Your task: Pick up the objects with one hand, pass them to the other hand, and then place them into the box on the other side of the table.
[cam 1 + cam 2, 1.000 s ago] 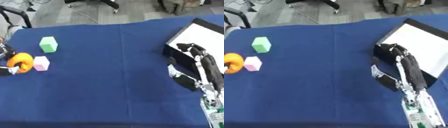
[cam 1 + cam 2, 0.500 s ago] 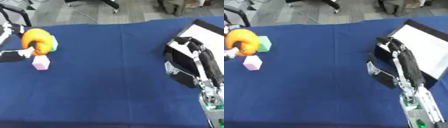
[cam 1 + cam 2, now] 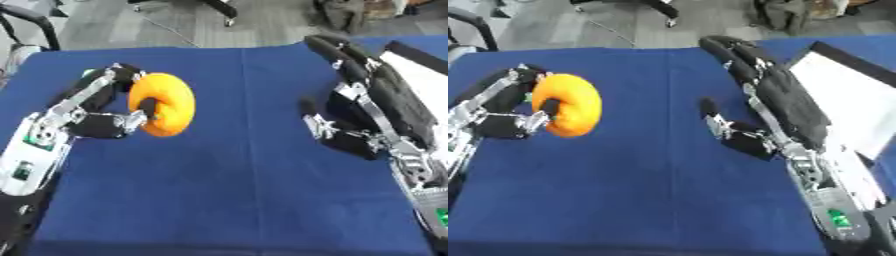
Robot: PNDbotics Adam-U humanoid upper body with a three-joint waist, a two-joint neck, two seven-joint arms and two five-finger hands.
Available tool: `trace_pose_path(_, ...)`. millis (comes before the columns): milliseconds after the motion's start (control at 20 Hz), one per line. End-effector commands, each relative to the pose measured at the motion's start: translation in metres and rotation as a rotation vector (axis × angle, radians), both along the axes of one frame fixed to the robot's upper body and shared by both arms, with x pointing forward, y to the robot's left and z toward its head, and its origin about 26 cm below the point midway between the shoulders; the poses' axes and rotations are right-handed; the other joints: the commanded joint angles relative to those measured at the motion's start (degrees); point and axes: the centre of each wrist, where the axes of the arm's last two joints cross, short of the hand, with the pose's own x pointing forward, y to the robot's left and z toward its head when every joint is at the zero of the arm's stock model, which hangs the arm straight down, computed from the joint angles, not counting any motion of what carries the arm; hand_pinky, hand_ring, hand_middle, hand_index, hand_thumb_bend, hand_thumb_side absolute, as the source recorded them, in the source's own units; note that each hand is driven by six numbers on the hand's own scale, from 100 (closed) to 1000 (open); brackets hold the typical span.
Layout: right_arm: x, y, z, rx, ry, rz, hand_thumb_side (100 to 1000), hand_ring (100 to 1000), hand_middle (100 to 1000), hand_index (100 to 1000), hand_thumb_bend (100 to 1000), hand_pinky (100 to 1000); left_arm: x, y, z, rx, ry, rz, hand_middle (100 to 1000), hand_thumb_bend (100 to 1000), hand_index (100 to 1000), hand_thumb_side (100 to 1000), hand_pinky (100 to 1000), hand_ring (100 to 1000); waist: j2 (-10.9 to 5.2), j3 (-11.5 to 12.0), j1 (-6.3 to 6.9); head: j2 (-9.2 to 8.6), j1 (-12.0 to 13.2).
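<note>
My left hand (image 3: 105, 112) is shut on an orange ring (image 3: 163, 111), held up above the blue table, left of the middle. The ring stands on edge with its hole facing sideways. To its right my right hand (image 3: 367, 107) is raised and open, palm turned toward the ring, its thumb (image 3: 313, 120) sticking out low and its fingers pointing up and away. A gap of blue cloth separates the ring from the right hand. The box (image 3: 859, 107) with a white floor and black rim lies at the right edge, partly behind the right hand.
The blue table (image 3: 227, 200) fills most of both views. Beyond its far edge lies grey floor with chair legs (image 3: 219, 7). The green and pink blocks seen before are hidden behind my left arm.
My left hand has lifted the orange ring off the table and carried it toward the middle. My right hand has risen and moved left toward it. The camera view has stayed about the same.
</note>
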Motion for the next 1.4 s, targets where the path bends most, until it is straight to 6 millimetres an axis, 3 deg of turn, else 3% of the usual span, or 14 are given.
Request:
trace_pose_path(50, -0.003, 0.006, 0.013, -0.042, -0.05, 0.073, 100, 903, 882, 993, 171, 902, -0.001, -0.02, 0.014, 0.001, -0.002, -0.116, 427, 100, 506, 341, 556, 434, -0.36, 0.2, -0.17, -0.15, -0.4)
trace_pose_path(250, -0.005, 0.016, 0.016, -0.045, -0.027, 0.153, 100, 865, 860, 981, 100, 878, 0.0, -0.035, 0.023, 0.0, 0.0, -0.199, 429, 100, 507, 334, 558, 436, -0.1, 0.5, -0.29, -0.15, -0.7)
trace_pose_path(1400, -0.011, 0.031, 0.011, -0.045, 0.157, 0.308, 100, 835, 833, 957, 100, 860, 0.003, -0.061, 0.051, -0.04, -0.021, -0.316, 437, 100, 514, 328, 564, 444, 0.56, 0.8, -0.67, -0.15, -1.3)
